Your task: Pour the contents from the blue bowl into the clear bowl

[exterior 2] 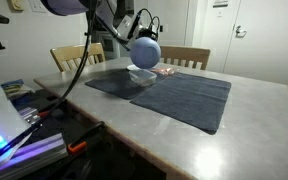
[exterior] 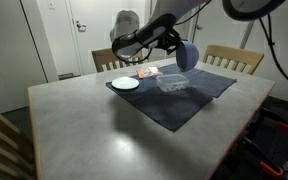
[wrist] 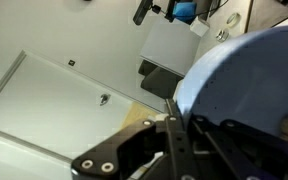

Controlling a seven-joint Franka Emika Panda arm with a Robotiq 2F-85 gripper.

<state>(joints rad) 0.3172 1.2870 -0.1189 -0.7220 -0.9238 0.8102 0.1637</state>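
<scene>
My gripper [exterior: 176, 47] is shut on the rim of the blue bowl [exterior: 187, 56], holding it in the air tipped on its side. The clear bowl [exterior: 172, 83] stands on the dark cloth mat [exterior: 199, 100] just below it. In an exterior view the blue bowl [exterior 2: 145, 51] hangs right over the clear bowl [exterior 2: 141, 75]. In the wrist view the blue bowl [wrist: 246, 80] fills the right side, with the gripper [wrist: 174, 125] clamped on its edge. The bowl's inside is hidden, so I cannot tell what it holds.
A flat white plate [exterior: 125, 84] lies on the mat's far-left corner, with small pinkish items [exterior: 148, 72] behind it. Wooden chairs [exterior: 234, 58] stand along the far side of the grey table [exterior: 84, 130]. Cables and equipment [exterior 2: 24, 130] sit beside the table.
</scene>
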